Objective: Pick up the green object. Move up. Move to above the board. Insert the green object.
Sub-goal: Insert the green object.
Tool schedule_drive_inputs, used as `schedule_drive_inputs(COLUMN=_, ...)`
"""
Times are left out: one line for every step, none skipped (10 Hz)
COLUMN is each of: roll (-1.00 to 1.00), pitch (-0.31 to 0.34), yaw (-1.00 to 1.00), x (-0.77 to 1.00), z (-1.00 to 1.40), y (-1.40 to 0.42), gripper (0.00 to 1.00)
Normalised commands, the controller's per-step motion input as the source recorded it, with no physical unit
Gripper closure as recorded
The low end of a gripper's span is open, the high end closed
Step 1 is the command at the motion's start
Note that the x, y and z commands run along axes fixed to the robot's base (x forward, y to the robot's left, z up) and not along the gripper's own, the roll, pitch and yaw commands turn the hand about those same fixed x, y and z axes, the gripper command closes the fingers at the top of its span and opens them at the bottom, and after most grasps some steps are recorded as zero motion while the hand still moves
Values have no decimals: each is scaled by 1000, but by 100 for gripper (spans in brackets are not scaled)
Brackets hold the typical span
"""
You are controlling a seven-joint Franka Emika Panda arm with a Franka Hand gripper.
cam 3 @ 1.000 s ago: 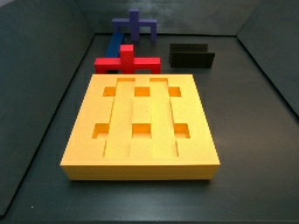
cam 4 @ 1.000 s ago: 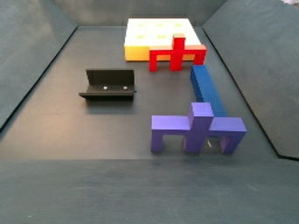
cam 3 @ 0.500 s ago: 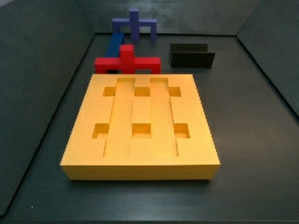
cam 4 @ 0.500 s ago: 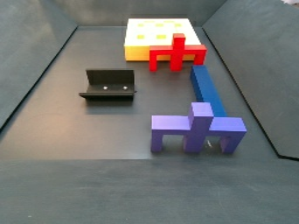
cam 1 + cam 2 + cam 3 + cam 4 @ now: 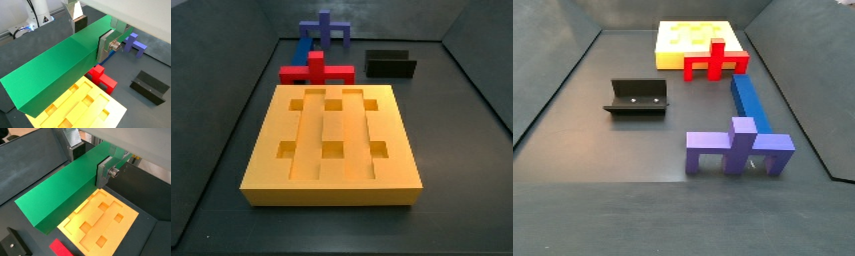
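In both wrist views my gripper [image 5: 92, 31] [image 5: 88, 157] is shut on the green object [image 5: 63, 62] [image 5: 63, 185], a long bright-green bar held high in the air. One silver finger [image 5: 105, 44] presses its side and the other finger [image 5: 77, 17] stands behind it. Below the bar lies the board [image 5: 100, 220] [image 5: 83, 102], a thick yellow-orange slab with grooves and square pockets. The board also shows in both side views [image 5: 333, 143] [image 5: 691, 40]. Neither the gripper nor the green object shows in the side views.
A red cross-shaped block [image 5: 315, 70] [image 5: 715, 62] stands at the board's far end. A long blue block [image 5: 748, 98] and a purple-blue block [image 5: 738, 147] lie beyond it. The fixture [image 5: 390, 64] [image 5: 636, 96] stands on the dark floor beside them. Grey walls ring the floor.
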Motion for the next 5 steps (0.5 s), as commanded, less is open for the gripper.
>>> schedule_drive_inputs(roll=0, pitch=0, yaw=0, x=0, z=-46, y=0, gripper=100)
schedule_drive_inputs(roll=0, pitch=-4, yaw=0, x=0, z=-209, y=0, gripper=100)
schedule_drive_inputs(roll=33, pitch=-83, yaw=-26, x=-140, z=-723, y=0, gripper=100)
schedule_drive_inputs(roll=103, pitch=-119, yaw=-23, x=-220, z=-989, y=0, gripper=100)
schedule_drive_inputs(roll=46, pitch=-114, yaw=0, x=-249, z=-1000, y=-23, gripper=100)
